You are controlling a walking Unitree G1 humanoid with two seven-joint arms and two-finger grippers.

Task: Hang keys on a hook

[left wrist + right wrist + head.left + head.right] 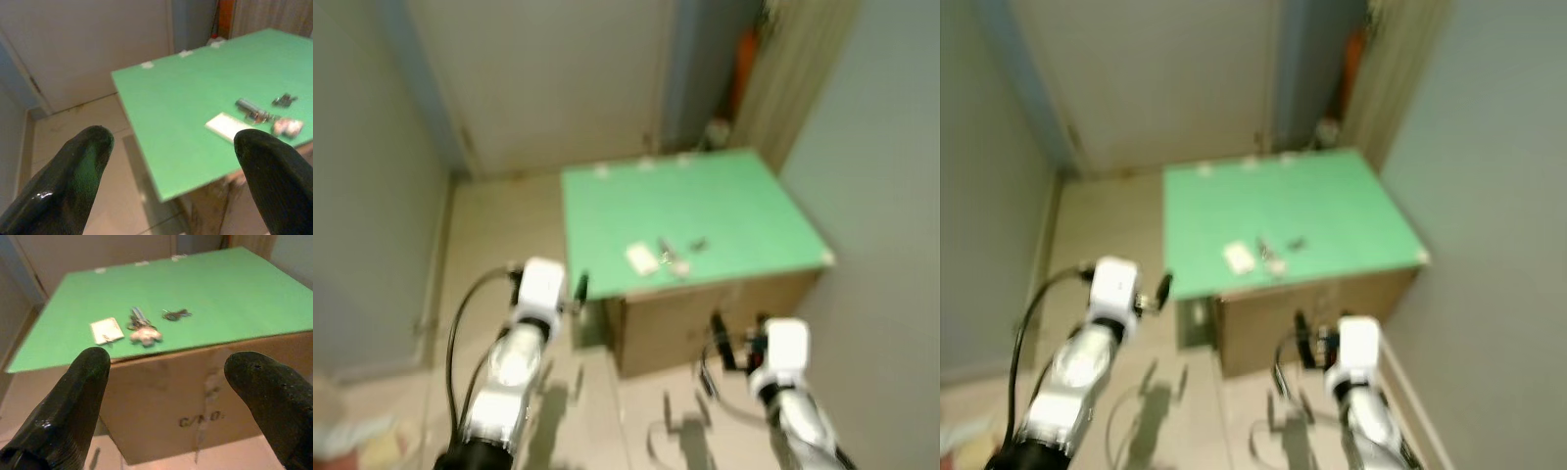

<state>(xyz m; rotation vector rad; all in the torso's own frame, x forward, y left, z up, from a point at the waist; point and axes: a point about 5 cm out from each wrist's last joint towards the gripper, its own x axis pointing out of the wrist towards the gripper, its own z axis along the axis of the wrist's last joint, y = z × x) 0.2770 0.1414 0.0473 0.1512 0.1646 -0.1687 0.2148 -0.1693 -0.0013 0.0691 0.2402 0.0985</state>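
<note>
A bunch of keys with a pale fob lies near the front edge of a green board on top of a cardboard box. My left gripper is open, held higher than the box's front left corner. Open too, my right gripper is held in front of the box, higher than the keys. Nothing is between either pair of fingers. The head views are blurred.
A white card lies left of the keys and a small dark item right of them. Grey walls close in on both sides. A pale door stands behind the box, an orange object in the back corner. Tiled floor lies left.
</note>
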